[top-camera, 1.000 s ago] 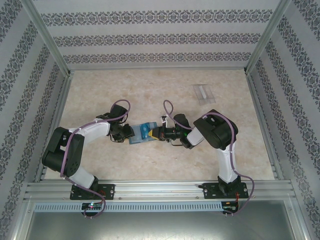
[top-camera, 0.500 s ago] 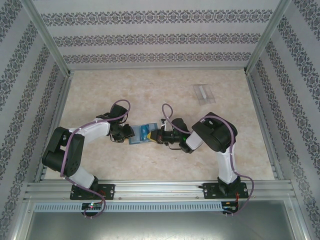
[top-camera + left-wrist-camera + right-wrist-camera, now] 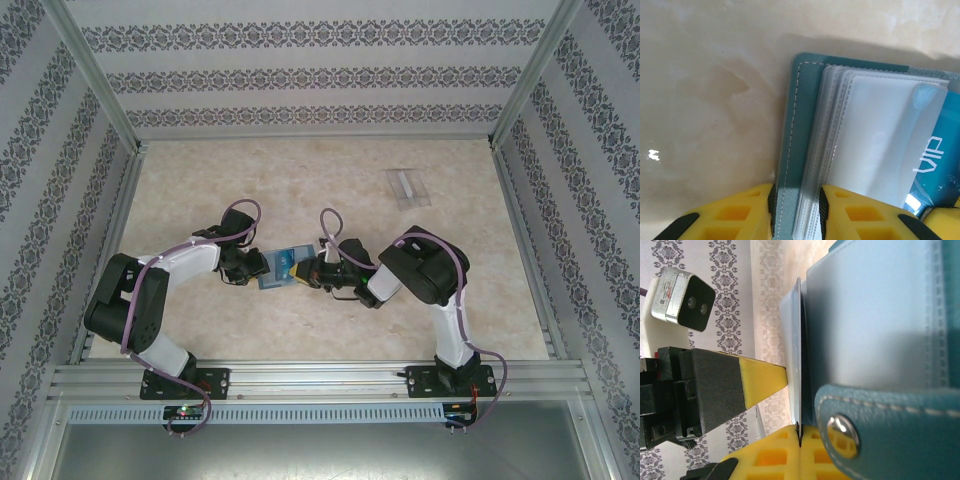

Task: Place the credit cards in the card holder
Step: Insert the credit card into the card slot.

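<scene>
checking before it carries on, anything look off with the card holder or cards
Nothing damaged or spilled. The blue VIP card juts past the edge of a clear sleeve in the card holder, not fully in; the sleeve's corner bulges up there.

Teal card holder (image 3: 788, 140), white stitching, lies open and flat on desk w/ clear sleeves fanned; near edge between left hand's parted fingers. Blue "VIP" card (image 3: 939, 162) sits partly under a sleeve, edge nipped in right hand (image 3: 800, 440).
</scene>
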You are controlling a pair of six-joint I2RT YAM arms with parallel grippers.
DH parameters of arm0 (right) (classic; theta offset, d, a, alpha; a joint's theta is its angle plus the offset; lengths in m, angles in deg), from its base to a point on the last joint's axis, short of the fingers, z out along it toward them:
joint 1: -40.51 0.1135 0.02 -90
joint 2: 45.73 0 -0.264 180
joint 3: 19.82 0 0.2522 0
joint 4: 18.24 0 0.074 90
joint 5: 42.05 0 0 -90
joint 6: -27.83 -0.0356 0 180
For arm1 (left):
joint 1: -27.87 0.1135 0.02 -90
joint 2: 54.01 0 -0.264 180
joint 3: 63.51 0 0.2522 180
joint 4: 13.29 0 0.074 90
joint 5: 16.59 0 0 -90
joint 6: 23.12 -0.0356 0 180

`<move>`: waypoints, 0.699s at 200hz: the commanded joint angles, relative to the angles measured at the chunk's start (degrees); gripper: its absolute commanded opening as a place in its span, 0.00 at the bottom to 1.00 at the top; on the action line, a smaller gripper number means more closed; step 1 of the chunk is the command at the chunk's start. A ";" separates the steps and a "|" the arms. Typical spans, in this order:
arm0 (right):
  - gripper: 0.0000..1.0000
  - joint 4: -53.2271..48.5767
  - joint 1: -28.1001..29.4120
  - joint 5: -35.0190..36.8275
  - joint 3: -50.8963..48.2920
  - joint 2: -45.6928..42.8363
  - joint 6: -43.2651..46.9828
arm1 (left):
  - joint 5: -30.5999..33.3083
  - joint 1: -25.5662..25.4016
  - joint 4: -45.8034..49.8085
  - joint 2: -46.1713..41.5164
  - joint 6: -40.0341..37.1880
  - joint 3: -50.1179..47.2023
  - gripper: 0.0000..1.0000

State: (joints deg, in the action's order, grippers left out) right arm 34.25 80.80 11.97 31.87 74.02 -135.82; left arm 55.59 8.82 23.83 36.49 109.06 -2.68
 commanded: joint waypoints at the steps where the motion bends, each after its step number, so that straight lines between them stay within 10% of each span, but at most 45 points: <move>1: 0.00 -4.94 1.93 -0.55 0.83 2.23 -0.02 | -1.35 -0.20 1.23 0.33 -1.14 -0.37 0.32; 62: 0.00 -14.66 4.59 -0.29 4.67 -0.21 4.70 | -1.80 -0.19 0.37 0.20 -0.92 -0.65 0.32; 140: 0.35 -29.52 3.39 3.76 3.64 -10.07 12.53 | -4.49 0.55 0.12 -2.50 -2.38 -1.01 0.36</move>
State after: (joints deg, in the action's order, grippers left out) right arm 14.08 83.80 13.15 36.60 67.28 -127.58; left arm 54.41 8.87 24.05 36.43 108.45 -2.72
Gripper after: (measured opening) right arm 0.328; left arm 0.356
